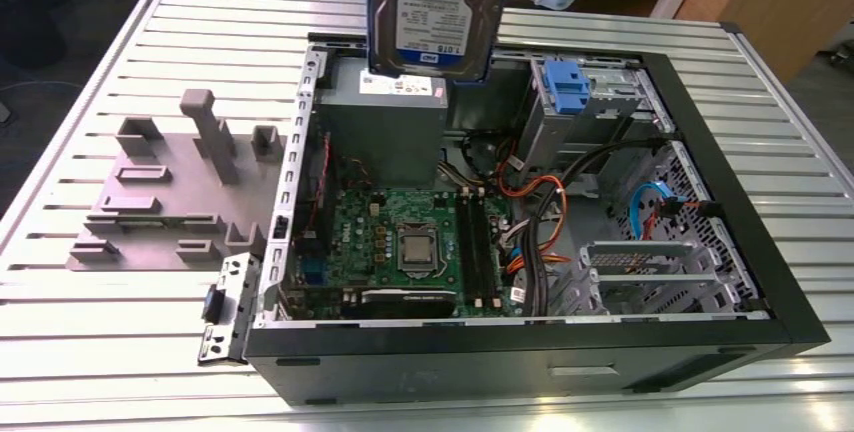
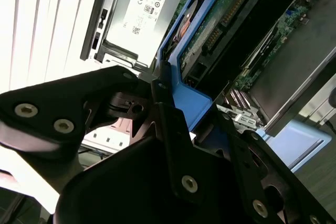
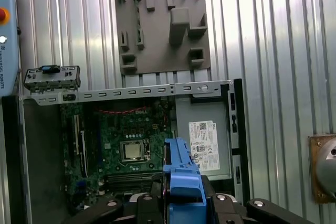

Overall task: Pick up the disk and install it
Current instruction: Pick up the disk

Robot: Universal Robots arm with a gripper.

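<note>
The disk [image 1: 438,12] hangs upright in the air above the back edge of the open computer case [image 1: 787,252], its white-and-blue label facing the exterior camera. Its lower end is just above the grey power-supply box [image 1: 387,102]. In the first wrist view my gripper [image 3: 182,203] is shut on the disk's blue side rail [image 3: 182,174], with black fingers on both sides of it. The second wrist view shows the disk's circuit-board underside [image 2: 210,24] and blue rail running between the black fingers [image 2: 168,124]. The drive bay with a blue latch [image 1: 566,87] lies at the case's back, toward the exterior view's right.
Inside the case are a green motherboard [image 1: 400,242], orange and black cables [image 1: 534,202] and a metal cage [image 1: 641,272]. A grey fixture plate with upright posts [image 1: 167,192] lies on the slatted metal table [image 1: 107,332] at the exterior view's left.
</note>
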